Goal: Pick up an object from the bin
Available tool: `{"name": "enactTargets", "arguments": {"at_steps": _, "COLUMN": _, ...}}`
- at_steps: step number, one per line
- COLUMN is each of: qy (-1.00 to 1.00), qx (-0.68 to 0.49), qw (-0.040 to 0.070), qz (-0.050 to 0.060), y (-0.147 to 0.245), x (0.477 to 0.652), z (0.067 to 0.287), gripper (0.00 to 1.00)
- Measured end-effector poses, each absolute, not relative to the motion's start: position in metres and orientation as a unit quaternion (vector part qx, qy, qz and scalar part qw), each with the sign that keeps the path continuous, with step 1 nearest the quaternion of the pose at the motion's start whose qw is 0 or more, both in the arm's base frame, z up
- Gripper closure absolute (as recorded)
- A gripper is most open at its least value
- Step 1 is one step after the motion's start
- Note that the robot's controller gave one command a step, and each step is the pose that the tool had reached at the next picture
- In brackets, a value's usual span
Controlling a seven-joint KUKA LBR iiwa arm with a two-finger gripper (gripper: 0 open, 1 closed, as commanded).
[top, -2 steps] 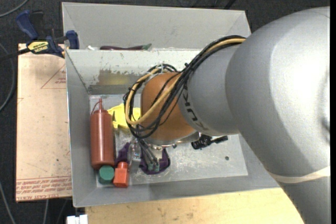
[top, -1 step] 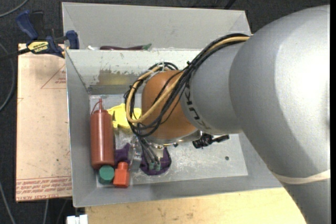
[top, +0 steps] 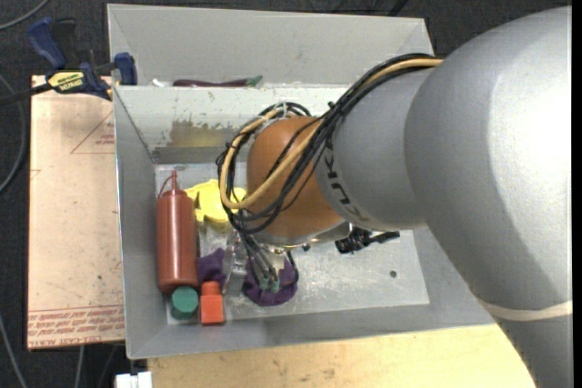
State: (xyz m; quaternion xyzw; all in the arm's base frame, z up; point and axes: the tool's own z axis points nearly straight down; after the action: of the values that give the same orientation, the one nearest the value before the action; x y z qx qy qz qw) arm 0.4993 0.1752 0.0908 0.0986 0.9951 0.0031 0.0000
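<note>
Where the claw [top: 256, 272] hangs, a purple loop [top: 278, 291] lies flat.

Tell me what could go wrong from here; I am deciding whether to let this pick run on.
1. The gripper is low at the purple thing, with an orange block and a green cylinder close by; it may catch those instead.
2. The red-brown bottle lies near; a sideways move could nudge it.
</note>
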Motion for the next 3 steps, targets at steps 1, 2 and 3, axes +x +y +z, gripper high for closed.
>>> {"name": "enactTargets", "arguments": {"at_steps": 1, "qy": 0.995, "qx": 0.099, "qw": 0.001, "qz": 0.004, "y": 0.175, "x": 0.500, "z": 0.097, "gripper": 1.00}}
{"name": "enactTargets", "arguments": {"at_steps": 2, "qy": 0.995, "qx": 0.099, "qw": -0.001, "qz": 0.003, "y": 0.175, "x": 0.499, "z": 0.103, "gripper": 1.00}}
{"name": "enactTargets", "arguments": {"at_steps": 3, "qy": 0.995, "qx": 0.099, "qw": -0.001, "qz": 0.003, "y": 0.175, "x": 0.498, "z": 0.120, "gripper": 1.00}}
